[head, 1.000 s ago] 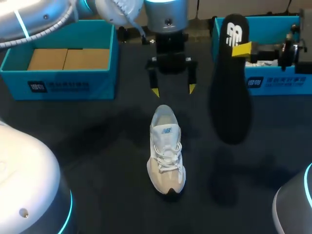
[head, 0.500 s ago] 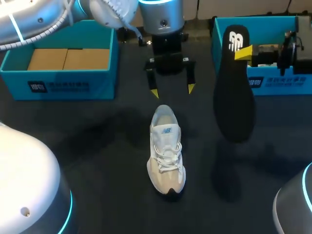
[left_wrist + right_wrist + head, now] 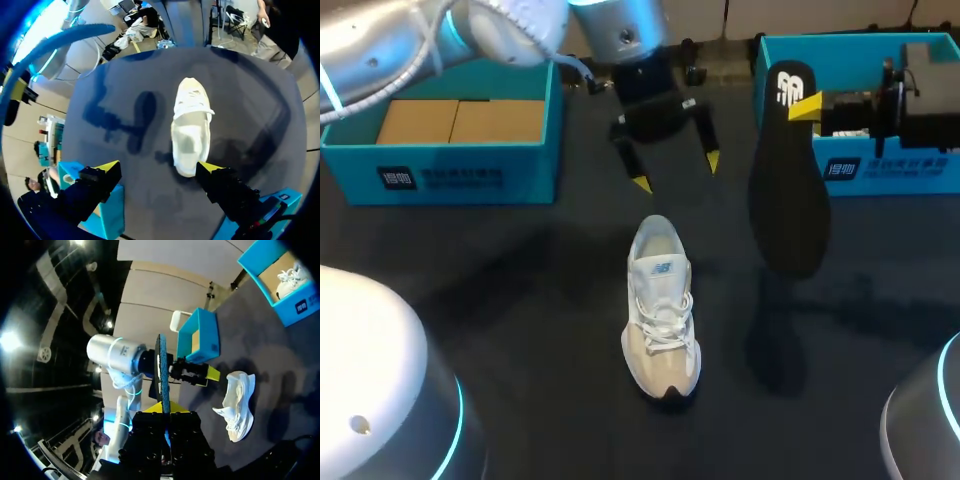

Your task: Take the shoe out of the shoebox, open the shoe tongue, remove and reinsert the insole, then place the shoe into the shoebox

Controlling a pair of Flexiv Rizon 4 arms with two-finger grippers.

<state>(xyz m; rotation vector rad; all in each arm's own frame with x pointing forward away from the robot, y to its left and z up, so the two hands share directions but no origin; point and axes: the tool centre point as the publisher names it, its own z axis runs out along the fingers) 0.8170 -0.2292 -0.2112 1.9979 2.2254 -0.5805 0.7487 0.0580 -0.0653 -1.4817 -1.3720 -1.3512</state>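
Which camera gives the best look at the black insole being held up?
The head view: it shows the insole's whole flat face, hanging from the right gripper. The right wrist view sees it only edge-on, a thin strip rising out of that same gripper. The left wrist view shows it as a long curved blue strip at the upper left.

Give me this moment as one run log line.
left gripper: open, by shoe heel | right gripper: shut on insole, held aloft | shoe: upright on table

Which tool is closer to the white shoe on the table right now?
Left. The left tool is open just beyond the heel of the shoe; the right tool, shut on the insole, is farther off to the side.
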